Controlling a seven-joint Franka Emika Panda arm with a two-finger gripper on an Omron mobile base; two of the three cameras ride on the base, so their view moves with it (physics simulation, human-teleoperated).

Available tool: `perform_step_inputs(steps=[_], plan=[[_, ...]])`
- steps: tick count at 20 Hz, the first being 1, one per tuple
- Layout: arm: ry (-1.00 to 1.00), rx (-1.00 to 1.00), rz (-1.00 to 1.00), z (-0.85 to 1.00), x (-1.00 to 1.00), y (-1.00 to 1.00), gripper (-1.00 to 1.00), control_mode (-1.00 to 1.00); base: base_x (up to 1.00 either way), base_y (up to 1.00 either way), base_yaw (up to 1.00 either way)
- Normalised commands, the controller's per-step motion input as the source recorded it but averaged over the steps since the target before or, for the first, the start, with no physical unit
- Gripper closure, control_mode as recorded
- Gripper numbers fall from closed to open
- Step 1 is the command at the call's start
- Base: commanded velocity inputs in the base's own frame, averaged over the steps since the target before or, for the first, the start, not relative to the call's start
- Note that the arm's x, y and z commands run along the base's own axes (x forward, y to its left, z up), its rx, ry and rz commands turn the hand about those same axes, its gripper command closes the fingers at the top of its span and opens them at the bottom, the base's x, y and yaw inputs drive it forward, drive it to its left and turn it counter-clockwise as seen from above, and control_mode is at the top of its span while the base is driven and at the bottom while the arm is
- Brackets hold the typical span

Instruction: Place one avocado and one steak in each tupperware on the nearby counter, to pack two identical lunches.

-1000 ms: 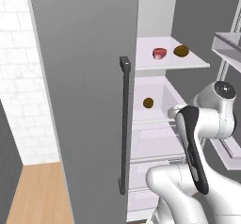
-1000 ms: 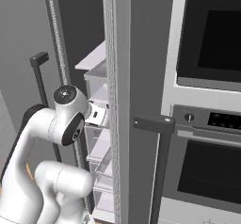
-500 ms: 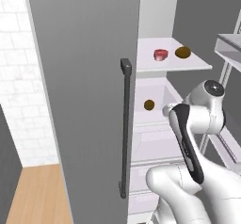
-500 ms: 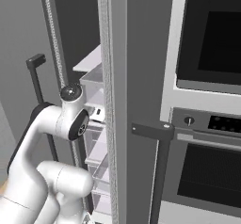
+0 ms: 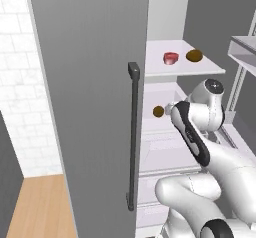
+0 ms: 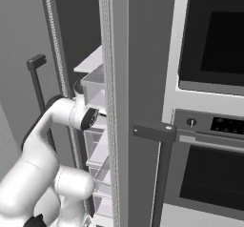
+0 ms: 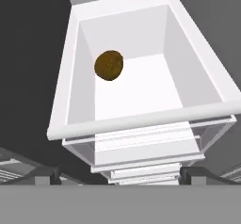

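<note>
In the hand view a brown avocado lies at the back left of a white fridge bin. My gripper is open just outside the bin's front rim, with nothing between its fingertips. From the left base view this avocado sits on the middle shelf, right in front of my hand. One shelf higher lie a red-pink steak and a second avocado. The counter and the tupperware are out of view.
The open grey fridge door with its dark bar handle stands close to the left of my arm. Door bins and the other door's edge flank the right. A built-in oven lies beyond.
My arm has swung up and further into the fridge, bringing the hand closer to the avocado on the middle shelf. The food has not moved.
</note>
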Motion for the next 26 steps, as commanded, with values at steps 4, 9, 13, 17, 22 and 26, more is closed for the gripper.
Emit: perform_step_inputs(steps=[4, 9, 13, 17, 22, 26], plan=[[0.00, 0.00, 0.00, -0.04, 0.51, -0.01, -1.00, -1.00, 0.00, 0.00, 0.00], [0.00, 0.02, -0.01, -0.01, 0.36, 0.00, -1.00, -1.00, 0.00, 0.00, 0.00], [0.01, 0.03, 0.00, -0.36, 0.12, 0.07, -1.00, -1.00, 0.00, 0.00, 0.00], [0.06, 0.02, 0.00, -0.49, 0.33, 0.09, -1.00, -1.00, 0.00, 0.00, 0.00], [0.01, 0.00, 0.00, -0.20, 0.51, 0.16, -1.00, -1.00, 0.00, 0.00, 0.00], [0.00, 0.00, -0.01, 0.00, 0.54, 0.21, -1.00, -1.00, 0.00, 0.00, 0.00]])
